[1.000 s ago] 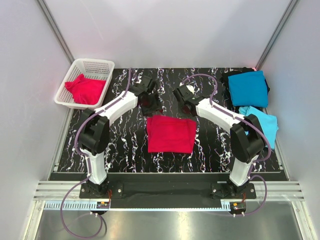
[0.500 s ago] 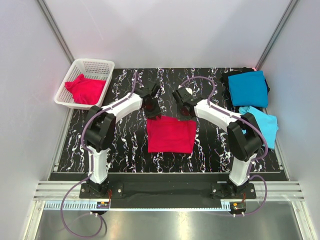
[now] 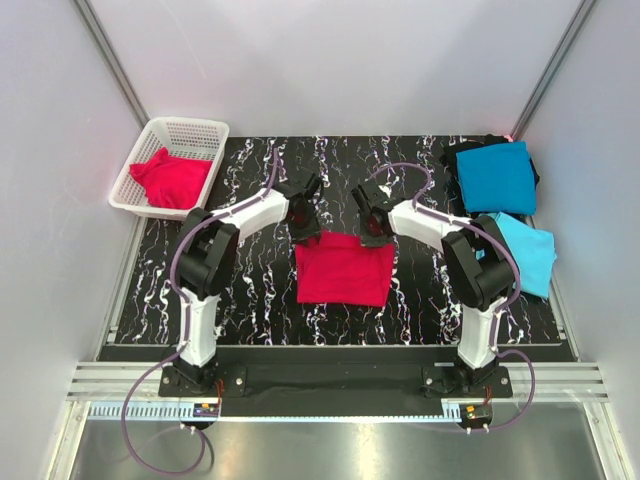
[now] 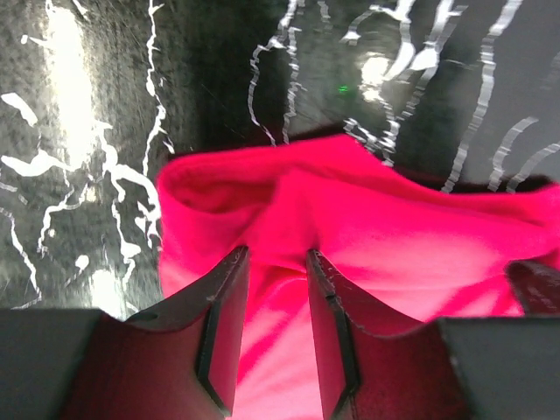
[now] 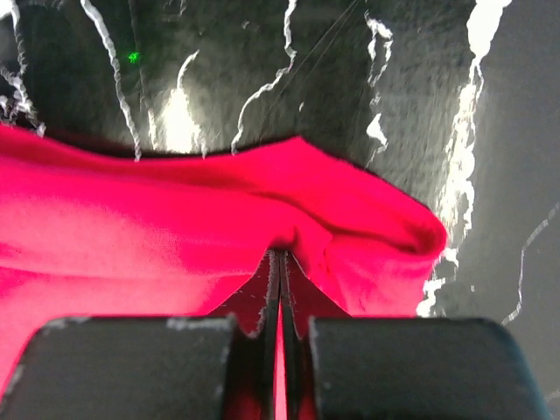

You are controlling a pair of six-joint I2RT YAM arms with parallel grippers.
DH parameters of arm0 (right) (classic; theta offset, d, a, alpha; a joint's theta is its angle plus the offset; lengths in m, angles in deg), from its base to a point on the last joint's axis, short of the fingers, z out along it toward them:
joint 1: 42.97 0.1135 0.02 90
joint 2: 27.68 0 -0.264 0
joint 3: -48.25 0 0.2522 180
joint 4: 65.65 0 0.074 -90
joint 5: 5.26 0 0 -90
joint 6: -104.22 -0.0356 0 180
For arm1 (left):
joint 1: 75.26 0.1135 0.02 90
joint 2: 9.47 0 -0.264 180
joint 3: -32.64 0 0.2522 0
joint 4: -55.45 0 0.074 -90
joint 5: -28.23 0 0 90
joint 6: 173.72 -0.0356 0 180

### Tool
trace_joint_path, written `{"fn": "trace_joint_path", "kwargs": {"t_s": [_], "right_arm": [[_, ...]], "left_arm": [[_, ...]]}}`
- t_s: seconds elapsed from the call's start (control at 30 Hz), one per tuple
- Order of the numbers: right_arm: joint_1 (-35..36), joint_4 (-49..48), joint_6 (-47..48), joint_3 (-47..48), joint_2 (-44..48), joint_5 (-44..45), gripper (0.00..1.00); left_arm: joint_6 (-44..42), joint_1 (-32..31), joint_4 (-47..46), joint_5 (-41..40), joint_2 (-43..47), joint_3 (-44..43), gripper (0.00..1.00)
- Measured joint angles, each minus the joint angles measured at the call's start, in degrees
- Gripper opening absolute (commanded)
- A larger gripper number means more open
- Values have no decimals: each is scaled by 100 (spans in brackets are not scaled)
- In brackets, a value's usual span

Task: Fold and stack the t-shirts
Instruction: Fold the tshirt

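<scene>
Your left claw (image 4: 276, 260) is clenched part-way on a bunched ridge of the folded red t-shirt (image 3: 342, 272), at that shirt's far left corner. Red cloth fills the narrow gap between its fingers. Your right claw (image 5: 280, 255) is pinched tight on the same shirt's far right corner, and the cloth puckers at its tips.

The folded red t-shirt lies as a rough rectangle on the black, white-veined bench (image 3: 250, 290). It sits nearer the arm bases than both claws, and its far edge is rumpled where they hold it. To the right of it, well apart, a sky-blue t-shirt (image 3: 525, 252) lies by the bench's edge. Farther back on that same side, a teal t-shirt (image 3: 497, 176) lies flat. Far back and to the left of the folded shirt, a white mesh basket (image 3: 200, 135) holds a crumpled red t-shirt (image 3: 170, 180).
</scene>
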Motion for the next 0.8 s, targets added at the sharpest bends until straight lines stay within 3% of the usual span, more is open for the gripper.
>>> {"fn": "trace_joint_path", "kwargs": {"t_s": [0.2,0.8], "right_arm": [[-229,-181,-11,44,-118,-238,20],[-446,28,411,1174,-492,-168,20]], "left_arm": [[-2,0,59,-46,-313,-219,39],[-50,-28,101,-210,-557,-581,39]]}}
